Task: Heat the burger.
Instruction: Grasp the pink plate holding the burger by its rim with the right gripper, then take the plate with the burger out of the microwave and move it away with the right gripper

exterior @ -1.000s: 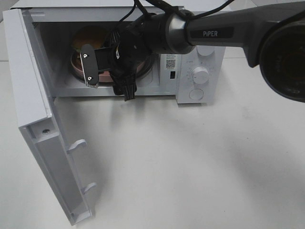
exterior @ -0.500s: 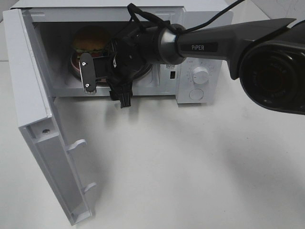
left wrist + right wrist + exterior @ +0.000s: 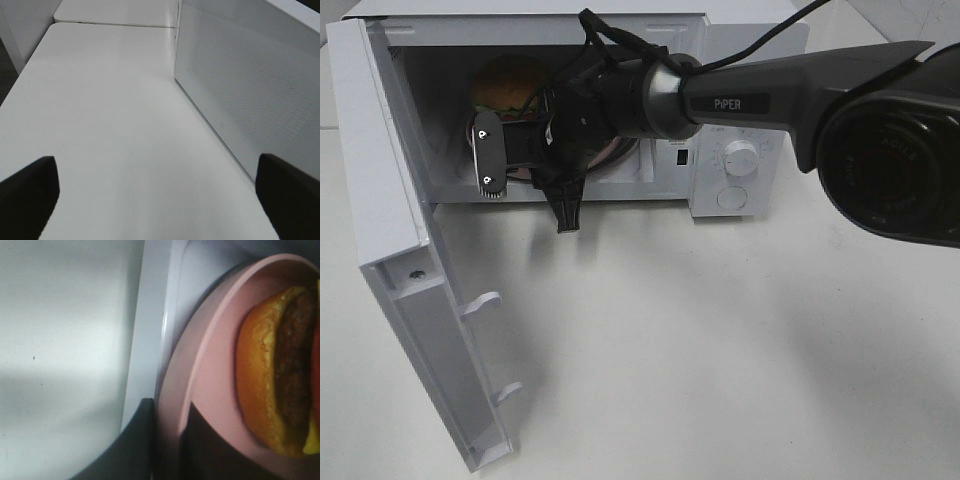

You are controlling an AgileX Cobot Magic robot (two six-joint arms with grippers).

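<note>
The burger (image 3: 508, 84) sits on a pink plate inside the open microwave (image 3: 740, 120), at the left of the cavity. In the right wrist view the burger (image 3: 280, 390) lies on its side in the picture, on the pink plate (image 3: 215, 365). My right gripper (image 3: 488, 157) reaches into the cavity from the right. Its fingers (image 3: 140, 445) stand on either side of the plate's rim, so the right gripper (image 3: 167, 450) is shut on it. My left gripper (image 3: 160, 200) is open over bare table, with nothing between its fingertips (image 3: 30, 190).
The microwave door (image 3: 415, 300) hangs wide open toward the front left, and its two latch hooks (image 3: 485, 300) stick out. The dials (image 3: 741, 158) are on the right panel. A white perforated panel (image 3: 250, 90) stands beside the left gripper. The white table (image 3: 720, 350) lies in front.
My right gripper has shifted a little left in the cavity and its fingers have closed on the plate's rim. The left gripper has stayed open.
</note>
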